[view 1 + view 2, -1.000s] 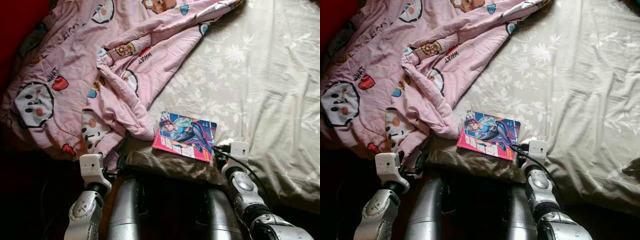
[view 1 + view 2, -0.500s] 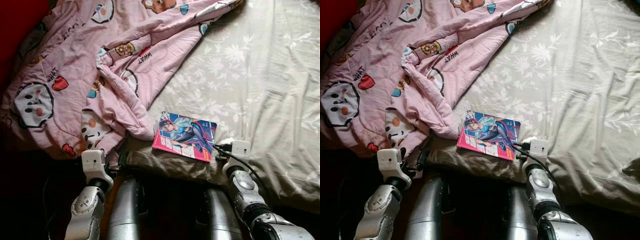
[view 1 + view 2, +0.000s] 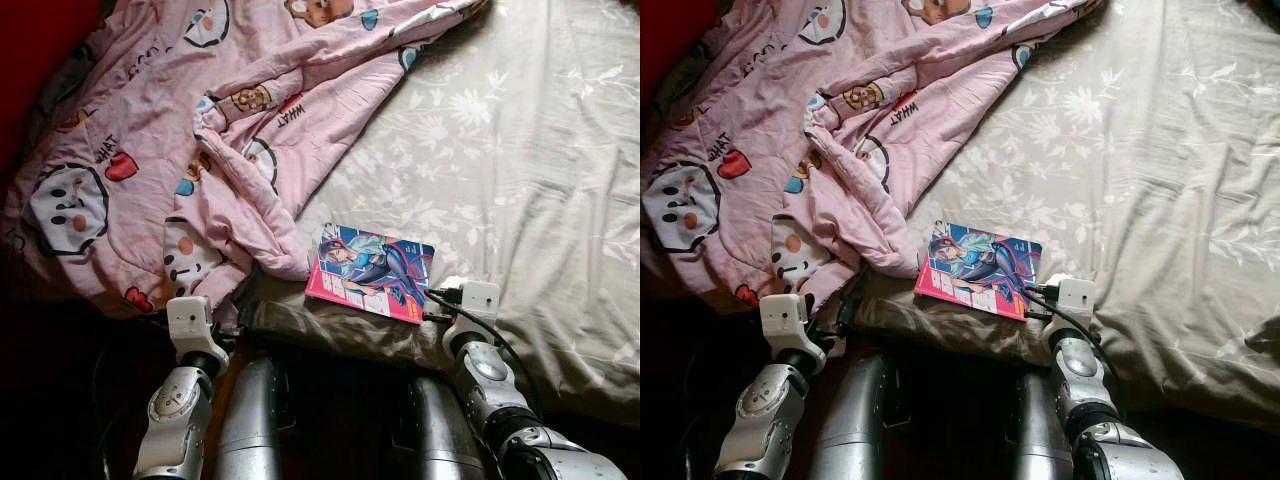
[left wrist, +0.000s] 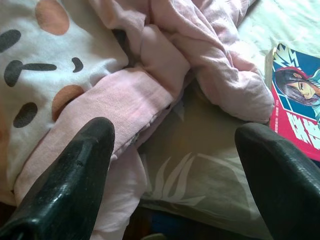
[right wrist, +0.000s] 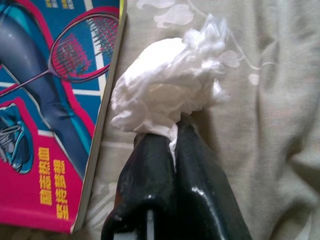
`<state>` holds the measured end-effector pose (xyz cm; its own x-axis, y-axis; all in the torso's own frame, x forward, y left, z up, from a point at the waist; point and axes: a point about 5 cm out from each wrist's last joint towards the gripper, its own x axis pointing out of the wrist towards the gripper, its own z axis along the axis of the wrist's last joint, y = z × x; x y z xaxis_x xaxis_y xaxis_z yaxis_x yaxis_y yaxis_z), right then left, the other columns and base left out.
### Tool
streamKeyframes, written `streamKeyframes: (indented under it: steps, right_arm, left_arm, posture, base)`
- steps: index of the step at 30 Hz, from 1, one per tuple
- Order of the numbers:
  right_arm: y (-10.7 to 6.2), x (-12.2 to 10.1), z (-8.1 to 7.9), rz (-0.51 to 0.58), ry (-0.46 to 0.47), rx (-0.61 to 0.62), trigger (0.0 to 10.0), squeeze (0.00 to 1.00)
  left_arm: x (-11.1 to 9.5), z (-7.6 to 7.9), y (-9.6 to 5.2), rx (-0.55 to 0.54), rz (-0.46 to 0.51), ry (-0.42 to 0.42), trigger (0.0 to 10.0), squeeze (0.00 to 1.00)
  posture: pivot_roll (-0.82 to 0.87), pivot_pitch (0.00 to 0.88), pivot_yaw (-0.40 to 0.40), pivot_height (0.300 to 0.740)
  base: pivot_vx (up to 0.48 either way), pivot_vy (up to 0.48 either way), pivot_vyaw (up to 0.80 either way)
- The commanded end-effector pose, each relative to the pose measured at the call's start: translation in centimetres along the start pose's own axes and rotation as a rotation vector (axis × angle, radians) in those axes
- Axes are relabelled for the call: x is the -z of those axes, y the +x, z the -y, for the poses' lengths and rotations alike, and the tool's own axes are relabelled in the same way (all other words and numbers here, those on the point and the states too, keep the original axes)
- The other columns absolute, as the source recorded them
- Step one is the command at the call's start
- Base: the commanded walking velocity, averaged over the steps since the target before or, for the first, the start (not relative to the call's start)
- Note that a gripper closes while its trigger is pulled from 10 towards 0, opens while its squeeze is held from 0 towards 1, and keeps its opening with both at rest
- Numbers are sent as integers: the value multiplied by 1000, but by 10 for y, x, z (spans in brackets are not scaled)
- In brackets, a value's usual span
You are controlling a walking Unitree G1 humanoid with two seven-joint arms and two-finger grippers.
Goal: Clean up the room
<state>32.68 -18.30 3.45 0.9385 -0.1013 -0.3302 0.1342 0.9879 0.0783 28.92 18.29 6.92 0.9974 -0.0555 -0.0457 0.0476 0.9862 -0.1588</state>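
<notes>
A crumpled white tissue (image 5: 170, 90) is pinched in my right gripper (image 5: 170, 131), which is shut on it just above the grey-green bed sheet (image 3: 520, 150), close to the bed's near edge. Right beside it lies a comic book (image 3: 372, 272) with a pink and blue cover, flat on the sheet. My left gripper (image 4: 175, 135) stands open at the bed's near edge, its fingers (image 4: 80, 165) wide apart in front of the hanging fold of a pink cartoon-print blanket (image 3: 180, 130), holding nothing.
The rumpled pink blanket covers the left half of the bed and hangs over its near edge. The right half is bare flowered sheet. A red surface (image 3: 30, 50) shows at the far left. The floor below the bed edge is dark.
My left arm has moved a little forward and to the right, closer to the blanket's edge. The right gripper with the tissue has hardly moved.
</notes>
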Motion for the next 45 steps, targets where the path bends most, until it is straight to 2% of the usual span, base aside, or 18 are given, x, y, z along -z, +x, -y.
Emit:
streamKeyframes:
  steps: [1, 8, 11, 12, 13, 17, 22, 28, 34, 39, 41, 45]
  right_arm:
    - [-6, 17, 3, -52, 38, 22, 0, 0]
    - [-9, 13, 5, 34, 92, 13, 0, 0]
    - [-12, 12, 4, 93, 93, -24, 0, 0]
    - [-13, 11, 4, 106, 85, -34, 8784, 0]
    - [-14, 10, 4, 121, 75, -48, 10000, 0]
    - [-18, 7, 4, 180, 38, -115, 10000, 0]
    - [-20, 10, -6, 180, -21, -185, 10000, 0]
    - [-14, 1, -8, 177, 13, -180, 10000, 0]
    - [-11, -1, -5, 161, 37, -150, 10000, 0]
    - [-15, 15, 6, 85, 46, -90, 10000, 0]
    - [-19, 30, 10, 25, 34, -71, 10000, 0]
    - [-22, 37, 13, -6, 27, -56, 10000, 0]
  left_arm:
    - [14, -9, -7, -41, -50, -9, 10000, 0]
    - [13, -11, 1, -47, -33, -5, 10000, 0]
    - [15, -17, 2, -67, -32, -2, 10000, 0]
    - [15, -18, 2, -71, -32, -1, 10000, 0]
    - [16, -20, 1, -75, -31, 0, 10000, 0]
    - [21, -26, -3, -94, -41, 7, 10000, 0]
    - [31, -26, -7, -100, -65, 10, 10000, 0]
    - [39, -25, -7, -134, -80, -14, 10000, 0]
    - [45, -24, -10, -141, -96, -13, 10000, 0]
    - [54, -28, -14, -147, -145, -8, 10000, 0]
    - [62, -32, -18, -162, -194, -7, 10000, 0]
    - [68, -33, -21, -165, -225, -4, 10000, 0]
  posture:
    - [47, 362, 39, 636]
    - [19, 306, 25, 636]
    - [-7, 278, 19, 636]
    - [-14, 266, 18, 636]
    - [-18, 262, 17, 636]
    - [-50, 229, 14, 636]
    - [-63, 196, -3, 636]
    - [-56, 163, -25, 636]
    - [-55, 160, -22, 665]
    - [-55, 158, -14, 695]
    - [-56, 156, -7, 715]
    - [-61, 153, -3, 735]
  base:
    - [0, 0, 0]
    - [0, 0, 0]
    - [0, 0, 0]
    - [0, 0, 0]
    - [0, 0, 0]
    - [0, 0, 0]
    - [0, 0, 0]
    - [0, 0, 0]
    - [0, 0, 0]
    - [0, 0, 0]
    - [0, 0, 0]
    - [0, 0, 0]
